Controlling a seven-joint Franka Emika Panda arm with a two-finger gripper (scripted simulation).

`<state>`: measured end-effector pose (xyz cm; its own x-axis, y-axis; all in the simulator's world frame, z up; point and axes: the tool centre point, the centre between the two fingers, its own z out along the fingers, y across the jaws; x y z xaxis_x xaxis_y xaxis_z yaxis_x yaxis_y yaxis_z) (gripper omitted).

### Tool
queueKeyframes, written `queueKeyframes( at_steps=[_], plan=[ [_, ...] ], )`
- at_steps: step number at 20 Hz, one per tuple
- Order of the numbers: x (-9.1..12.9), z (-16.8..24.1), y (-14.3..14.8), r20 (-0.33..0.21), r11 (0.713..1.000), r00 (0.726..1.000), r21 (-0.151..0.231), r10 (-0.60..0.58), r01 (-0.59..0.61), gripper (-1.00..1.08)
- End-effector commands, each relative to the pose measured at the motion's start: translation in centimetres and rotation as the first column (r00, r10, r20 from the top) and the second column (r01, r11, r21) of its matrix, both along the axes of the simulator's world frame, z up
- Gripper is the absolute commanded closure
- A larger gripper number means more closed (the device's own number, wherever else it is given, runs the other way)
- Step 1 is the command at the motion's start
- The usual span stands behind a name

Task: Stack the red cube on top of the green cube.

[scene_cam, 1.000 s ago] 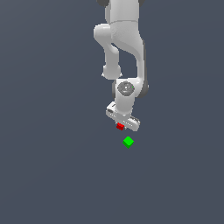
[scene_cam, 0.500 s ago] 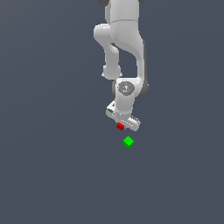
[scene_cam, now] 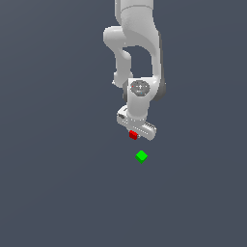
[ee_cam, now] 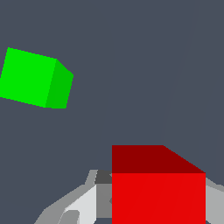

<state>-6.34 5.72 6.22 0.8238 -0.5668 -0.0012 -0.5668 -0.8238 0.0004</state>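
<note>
Compared with the exterior views of a second and half a second ago, the arm has shifted: its hand has moved up in the picture, the red cube [scene_cam: 133,135] has moved up with the pincer [scene_cam: 135,133], and the green cube [scene_cam: 141,156] has not moved. Judgement: the carry is only starting, and the stacking step is not yet done. The wrist view shows the red cube [ee_cam: 158,186] large and close between the grey fingers [ee_cam: 78,203] of the pincer, which appears clamped on it. The green cube [ee_cam: 33,78] lies apart from it on the bare tabletop [scene_cam: 58,183], turned at an angle to the red one. In the exterior view the green cube is below and slightly toward the exterior view's right of the held cube, with a clear gap between them. No other object and no tabletop edge is visible in either view, so the approach looks unobstructed on every side. Whether the red cube is lifted off the surface cannot be told.
</note>
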Motion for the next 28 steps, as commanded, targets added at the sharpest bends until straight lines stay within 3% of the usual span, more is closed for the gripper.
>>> queueKeyframes(
  at_steps=[1, 9, 17, 28],
  plan=[
    [0.0, 1.7, 0.0, 0.001, 1.0, 1.0, 0.0, 0.0, 0.0, 1.08],
    [0.0, 5.1, 0.0, 0.001, 1.0, 1.0, 0.0, 0.0, 0.0, 1.08],
    [0.4, 5.0, 0.1, 0.002, 1.0, 1.0, 0.0, 0.0, 0.0, 1.08],
    [3.9, 3.4, 1.1, 0.002, 1.0, 1.0, 0.0, 0.0, 0.0, 1.08]
  ],
)
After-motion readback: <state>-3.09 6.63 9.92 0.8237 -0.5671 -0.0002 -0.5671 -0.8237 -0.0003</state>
